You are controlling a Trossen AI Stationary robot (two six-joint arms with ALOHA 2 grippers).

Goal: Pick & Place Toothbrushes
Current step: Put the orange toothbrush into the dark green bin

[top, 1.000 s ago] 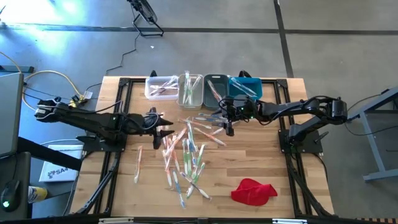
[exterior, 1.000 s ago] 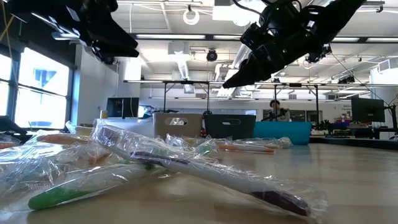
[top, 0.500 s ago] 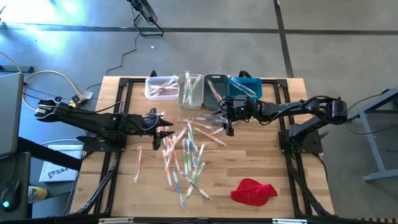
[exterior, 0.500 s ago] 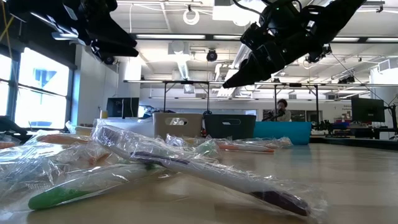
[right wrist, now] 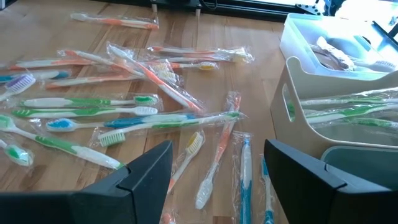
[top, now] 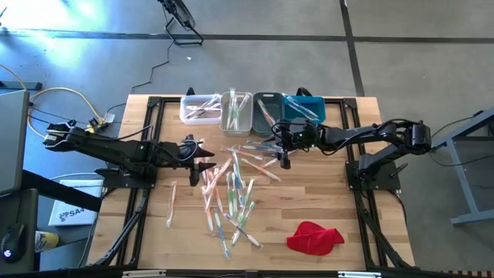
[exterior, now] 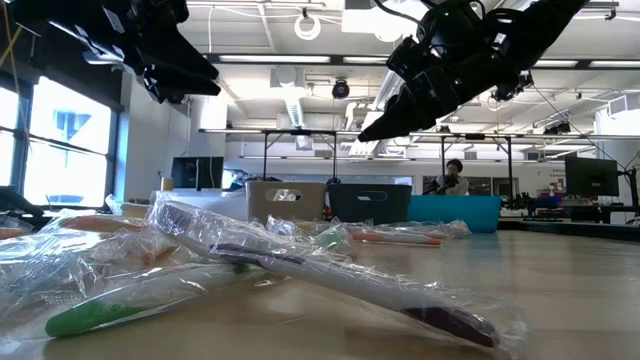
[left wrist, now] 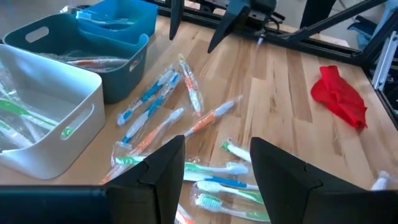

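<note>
We see a big wooden table point(top: 324, 208) with a row of bins point(top: 251, 108) at its far edge. The toothbrushes point(top: 228, 193) lie in a messy pile in the middle, some already in the bins. Above the pile, the left gripper point(top: 210, 161) and right gripper point(top: 282, 147) both hang open, holding nothing.

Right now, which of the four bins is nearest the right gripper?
The dark green bin, second from the row's right end; the right gripper hangs just in front of it.
</note>
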